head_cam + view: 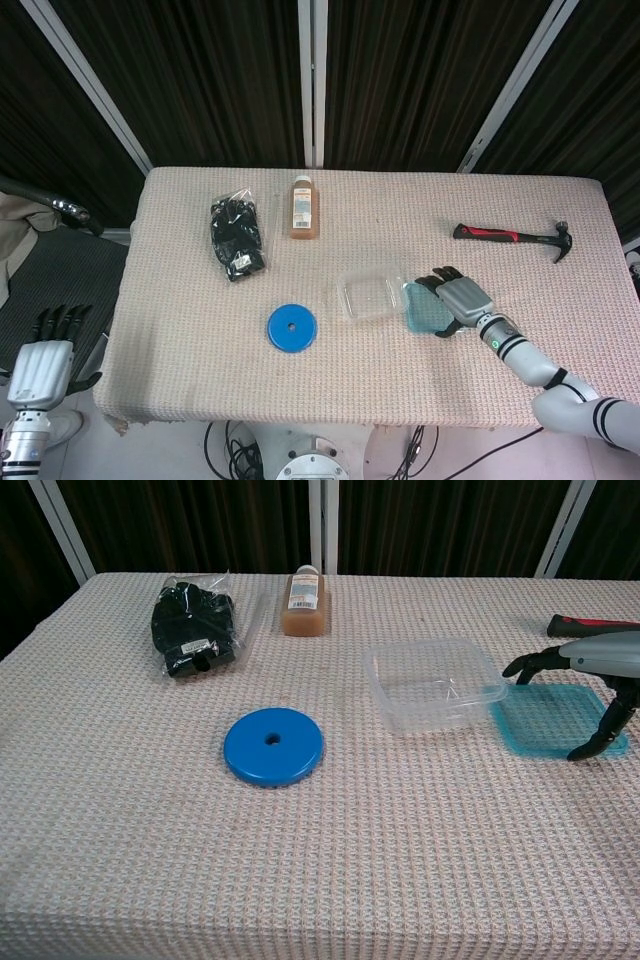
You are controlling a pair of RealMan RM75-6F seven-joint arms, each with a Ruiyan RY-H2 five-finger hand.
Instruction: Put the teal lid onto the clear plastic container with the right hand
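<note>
One teal lid (548, 718) flat under right hand (590, 670), fingers (530, 664) spread wide, beside clear container (433, 684)

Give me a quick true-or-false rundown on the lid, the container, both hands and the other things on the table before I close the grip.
1. The teal lid already sits on the clear container. False: it lies on the table beside it.
2. The right hand is over the lid. True.
3. The left hand rests on the blue disc. False: it hangs off the table's edge, empty.
4. The hammer lies beyond the right hand. True.
5. The container holds the brown bottle. False: the container is empty.
</note>
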